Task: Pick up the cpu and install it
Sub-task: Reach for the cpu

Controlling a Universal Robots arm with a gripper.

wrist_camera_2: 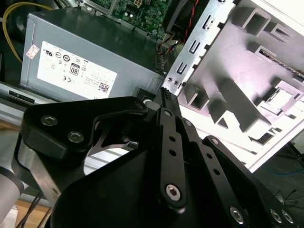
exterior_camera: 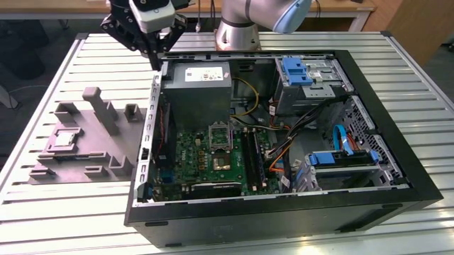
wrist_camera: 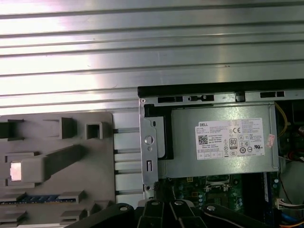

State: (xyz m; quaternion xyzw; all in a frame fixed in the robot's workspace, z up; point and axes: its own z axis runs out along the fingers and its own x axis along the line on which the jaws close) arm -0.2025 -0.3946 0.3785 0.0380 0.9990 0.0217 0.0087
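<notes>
Currently the fingers, pressed together, hover well apart from the cpu on the tray.

The gripper hangs above the far corner of the open case, at the exterior view's left, its fingers meeting at a point. The cpu lies in the grey tray just beside the case on that side. Tray and case rest on the slatted worktop.

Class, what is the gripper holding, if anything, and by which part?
Nothing is held. The shut gripper hangs empty over the computer case's corner; the cpu lies in the grey tray.
</notes>
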